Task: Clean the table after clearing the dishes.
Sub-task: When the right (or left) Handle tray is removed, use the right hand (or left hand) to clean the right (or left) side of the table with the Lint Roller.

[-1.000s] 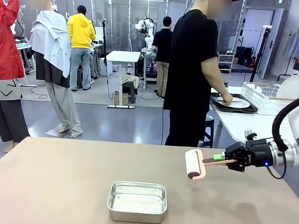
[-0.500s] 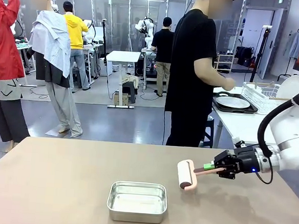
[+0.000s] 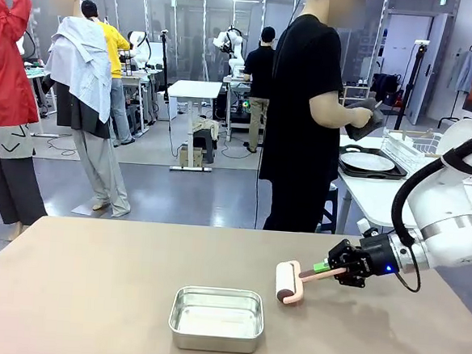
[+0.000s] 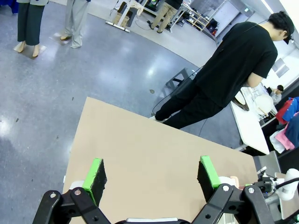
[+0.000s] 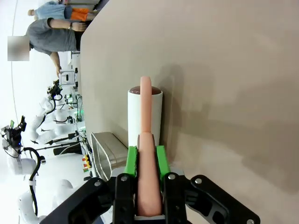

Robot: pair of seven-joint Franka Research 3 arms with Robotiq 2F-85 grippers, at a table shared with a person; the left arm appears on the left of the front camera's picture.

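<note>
My right gripper is shut on the pink handle of a lint roller. The roller's white roll sits low on the brownish table, right of the middle, and seems to touch it. In the right wrist view the green pads clamp the roller handle, with the roll lying across the table. My left gripper hangs open high over the table, holding nothing. One of the dishes, a white plate on a dark tray, rests on the white side table.
A steel pan stands near the front middle, just left of the roller. A person in black stands at the far edge, turned to the side table, holding a dark object. A dish rack sits beside the tray.
My right gripper has carried the roller left and down toward the table, closer to the pan. The person lifted a hand from the tray and now holds a dark object.
</note>
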